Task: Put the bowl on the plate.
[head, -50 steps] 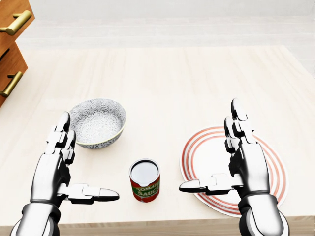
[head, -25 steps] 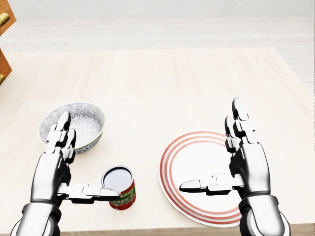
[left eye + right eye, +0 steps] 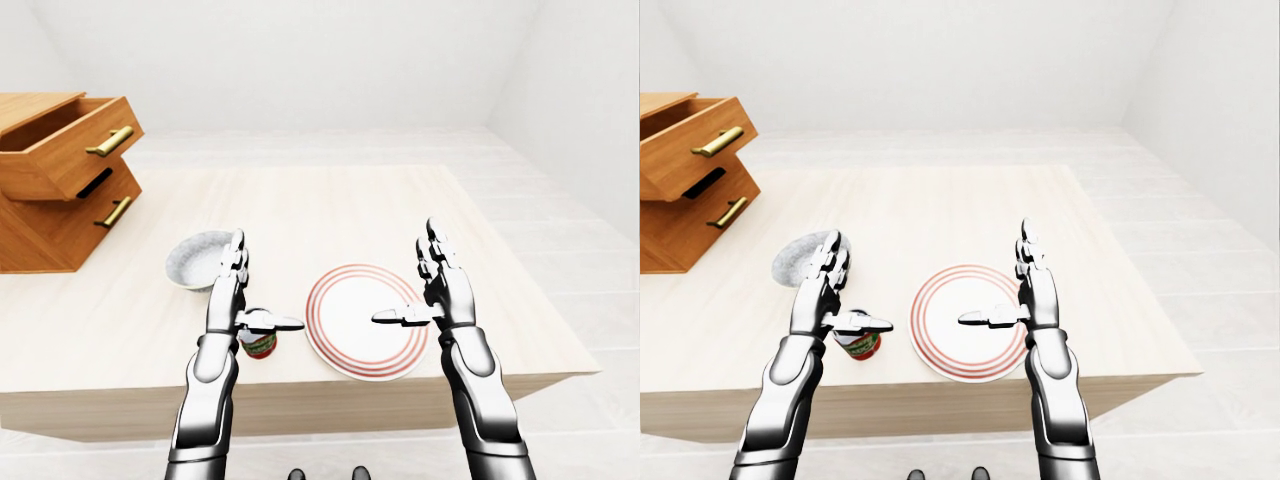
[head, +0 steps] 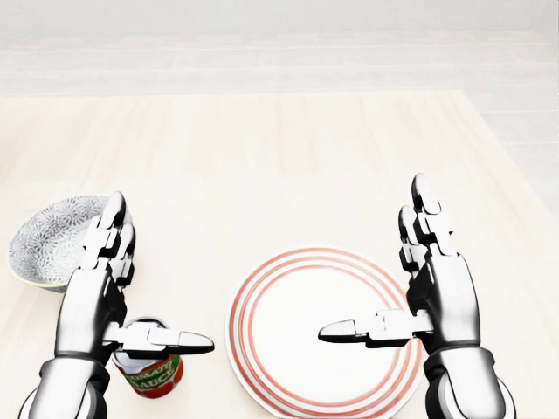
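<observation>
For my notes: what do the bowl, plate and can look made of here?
Bowl: probably glazed ceramic, with a fine grey-and-white pattern inside and a pale rim.
Plate: also ceramic-looking, smooth white with red rings.
Can: presumably metal, going by its tin shape, wrapped in a printed red and green label.
These are simulator renders, so none of this is certain.
</observation>
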Motion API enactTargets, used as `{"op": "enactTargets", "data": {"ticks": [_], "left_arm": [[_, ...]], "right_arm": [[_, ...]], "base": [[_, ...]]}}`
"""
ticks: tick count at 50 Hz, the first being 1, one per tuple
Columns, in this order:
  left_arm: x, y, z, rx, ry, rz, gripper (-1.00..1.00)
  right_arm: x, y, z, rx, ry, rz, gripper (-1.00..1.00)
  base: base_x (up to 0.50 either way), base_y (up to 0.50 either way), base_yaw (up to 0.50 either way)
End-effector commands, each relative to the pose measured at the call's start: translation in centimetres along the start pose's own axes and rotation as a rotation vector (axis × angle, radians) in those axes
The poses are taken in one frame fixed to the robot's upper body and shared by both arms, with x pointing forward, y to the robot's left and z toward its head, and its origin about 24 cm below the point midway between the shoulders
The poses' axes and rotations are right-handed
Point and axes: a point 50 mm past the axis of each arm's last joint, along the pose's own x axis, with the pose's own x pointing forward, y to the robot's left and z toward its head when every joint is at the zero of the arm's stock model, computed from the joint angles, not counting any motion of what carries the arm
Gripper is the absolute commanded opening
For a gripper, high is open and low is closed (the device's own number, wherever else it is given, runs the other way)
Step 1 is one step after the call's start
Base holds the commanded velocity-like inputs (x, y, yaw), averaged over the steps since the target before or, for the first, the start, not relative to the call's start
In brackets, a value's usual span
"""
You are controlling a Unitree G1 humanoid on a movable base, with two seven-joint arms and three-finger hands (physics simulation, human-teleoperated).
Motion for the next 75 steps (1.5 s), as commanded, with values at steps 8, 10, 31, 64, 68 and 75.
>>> {"op": "enactTargets", "data": {"ticks": [8, 10, 31, 64, 68, 75], "left_arm": [[0.0, 0.1, 0.3, 0.005, -0.010, -0.001, 1.00], [0.0, 0.2, 0.2, 0.005, -0.009, 0.000, 1.00], [-0.1, 0.2, -0.2, 0.003, 0.007, -0.003, 1.00], [0.0, 0.3, 0.0, 0.016, 0.000, 0.002, 1.00], [-0.1, 0.5, 0.2, 0.024, -0.008, 0.004, 1.00], [-0.1, 1.1, 0.9, 0.096, -0.033, 0.013, 1.00]], "right_arm": [[0.1, 0.1, 0.2, 0.000, -0.009, 0.008, 1.00], [0.1, 0.1, 0.2, 0.002, -0.009, 0.008, 1.00], [0.1, 0.2, 0.2, -0.001, -0.008, 0.014, 1.00], [-0.2, 0.3, -0.2, 0.003, 0.010, 0.021, 1.00], [-0.2, 0.3, -0.1, 0.006, 0.006, 0.015, 1.00], [-0.3, 0.3, -0.2, 0.004, 0.010, 0.014, 1.00]], "base": [[0.09, -0.21, 0.00], [0.09, -0.20, 0.00], [0.09, -0.13, 0.00], [0.09, -0.01, 0.00], [0.00, 0.00, 0.00], [0.00, 0.00, 0.00]]}}
